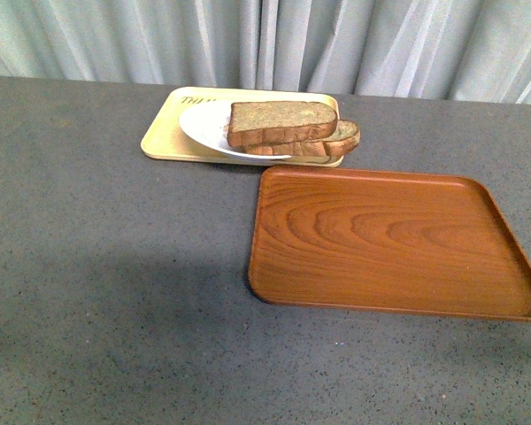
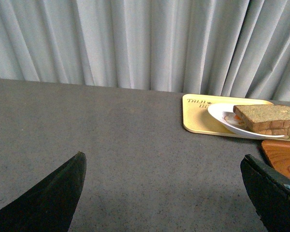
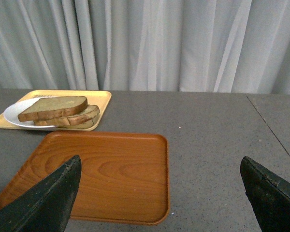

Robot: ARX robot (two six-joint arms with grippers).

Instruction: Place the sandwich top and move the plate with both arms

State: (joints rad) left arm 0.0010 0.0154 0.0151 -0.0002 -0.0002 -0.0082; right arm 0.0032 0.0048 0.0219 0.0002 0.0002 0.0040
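Left gripper [image 2: 162, 193] jaws wide apart, empty, well short of the plate [image 2: 222, 117]. Right gripper [image 3: 159, 193] likewise spread, over the wooden tray [image 3: 121, 174]. Sandwich top [image 1: 280, 122] lies on the stack on the plate, which sits on the yellow tray [image 1: 164, 133].

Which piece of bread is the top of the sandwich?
Find the pale yellow tray at the far side of the table, by the curtain. A white plate sits on it, holding stacked bread. The sandwich top is the uppermost slice: thick and squarish, unlike the rounded slice peeking out underneath.
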